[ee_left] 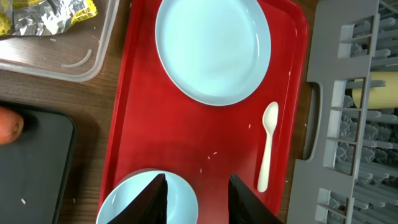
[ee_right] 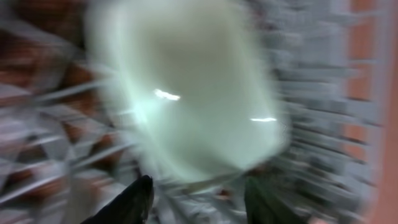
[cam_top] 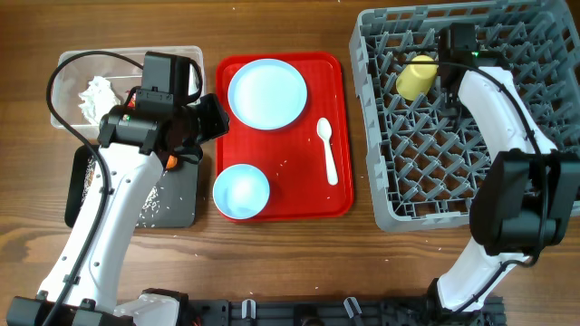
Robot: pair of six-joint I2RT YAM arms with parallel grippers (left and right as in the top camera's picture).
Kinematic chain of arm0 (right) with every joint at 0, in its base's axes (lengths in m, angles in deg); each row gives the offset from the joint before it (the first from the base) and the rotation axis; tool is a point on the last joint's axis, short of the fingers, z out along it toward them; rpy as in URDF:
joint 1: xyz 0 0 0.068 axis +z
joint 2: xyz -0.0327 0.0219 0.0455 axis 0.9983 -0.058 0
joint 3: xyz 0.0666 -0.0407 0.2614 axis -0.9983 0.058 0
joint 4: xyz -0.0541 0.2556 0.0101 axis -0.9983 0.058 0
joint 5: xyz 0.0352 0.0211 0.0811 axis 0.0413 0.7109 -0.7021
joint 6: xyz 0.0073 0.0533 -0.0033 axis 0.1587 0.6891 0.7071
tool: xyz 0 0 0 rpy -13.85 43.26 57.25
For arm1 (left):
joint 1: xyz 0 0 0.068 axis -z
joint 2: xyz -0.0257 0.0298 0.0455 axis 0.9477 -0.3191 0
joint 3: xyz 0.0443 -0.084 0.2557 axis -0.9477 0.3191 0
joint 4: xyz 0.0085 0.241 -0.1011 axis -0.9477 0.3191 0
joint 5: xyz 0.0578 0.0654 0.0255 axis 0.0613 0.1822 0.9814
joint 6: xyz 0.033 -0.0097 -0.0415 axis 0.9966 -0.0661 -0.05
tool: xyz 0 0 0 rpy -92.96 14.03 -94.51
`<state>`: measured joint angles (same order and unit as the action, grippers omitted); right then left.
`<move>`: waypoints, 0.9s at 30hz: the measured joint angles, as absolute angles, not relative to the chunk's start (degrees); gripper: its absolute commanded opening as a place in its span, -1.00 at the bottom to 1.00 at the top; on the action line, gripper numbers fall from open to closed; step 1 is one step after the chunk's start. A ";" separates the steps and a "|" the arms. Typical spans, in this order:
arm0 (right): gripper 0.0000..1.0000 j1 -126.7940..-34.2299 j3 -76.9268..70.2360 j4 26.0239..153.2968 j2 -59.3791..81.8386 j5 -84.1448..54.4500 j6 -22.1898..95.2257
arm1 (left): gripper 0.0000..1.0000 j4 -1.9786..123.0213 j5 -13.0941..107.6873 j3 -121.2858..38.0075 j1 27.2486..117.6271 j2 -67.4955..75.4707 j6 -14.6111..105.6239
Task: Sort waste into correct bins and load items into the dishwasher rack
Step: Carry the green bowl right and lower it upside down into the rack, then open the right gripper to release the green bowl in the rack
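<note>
The yellow cup lies on its side in the back of the grey dishwasher rack. My right gripper hovers just beside it. In the blurred right wrist view a pale green cup fills the frame beyond my right gripper, whose fingers stand apart and hold nothing. My left gripper hangs open and empty between the clear tub and the red tray. In its own view the left gripper looks down on a pale blue bowl, the plate and the white spoon.
The red serving tray holds the plate, bowl and spoon. Tissues and wrappers lie in the tub. The black tray carries rice grains and a carrot.
</note>
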<state>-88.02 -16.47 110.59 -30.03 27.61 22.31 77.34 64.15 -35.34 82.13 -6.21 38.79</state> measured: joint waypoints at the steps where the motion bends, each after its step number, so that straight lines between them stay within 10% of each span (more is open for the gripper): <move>1: 0.39 -87.06 -16.49 110.52 -29.19 24.18 22.09 | -0.33 77.58 64.15 -35.34 82.13 -6.21 38.79; 6: 0.59 -86.71 -16.49 110.87 -20.80 9.08 19.54 | -0.33 79.70 64.15 -35.34 82.13 -6.21 38.79; 12: -0.91 -88.26 -16.62 107.29 -9.98 1.34 20.87 | -0.54 81.65 64.13 -35.34 82.13 -6.21 38.81; 27: -0.91 -103.06 -16.60 101.80 -19.36 -6.29 26.49 | -0.56 82.70 64.15 -35.34 83.11 -6.21 38.81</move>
<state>-103.06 -16.60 101.80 -19.36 -6.29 26.49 82.70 64.15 -35.34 83.11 -6.21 38.81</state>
